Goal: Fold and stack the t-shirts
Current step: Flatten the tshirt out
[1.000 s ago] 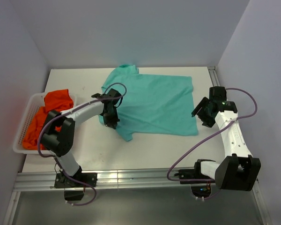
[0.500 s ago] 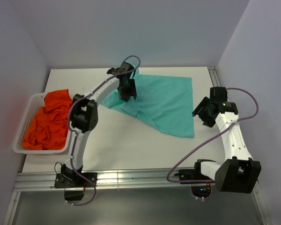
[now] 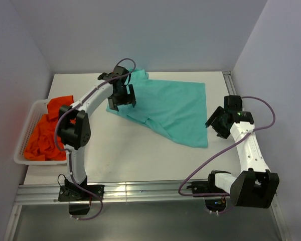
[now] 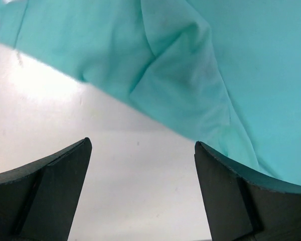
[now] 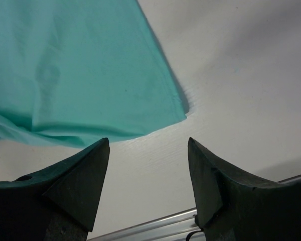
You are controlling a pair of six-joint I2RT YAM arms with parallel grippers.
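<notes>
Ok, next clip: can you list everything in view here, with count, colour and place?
teal t-shirt: one, teal-green, partly folded over, far middle of the table.
orange shirts: count unclear, orange-red, heaped in the basket.
basket: one, white slatted, table's left edge.
table: one, white.
rail: one, silvery, near edge.
cables: two, purple, one per arm.
left arm, right arm: white and black.
left hand: black, open, over the t-shirt's left edge.
right hand: black, open, by its near right corner.

Top view high, near side, looking down; both wrist views close, downward, share teal t-shirt [image 3: 175, 105]
</notes>
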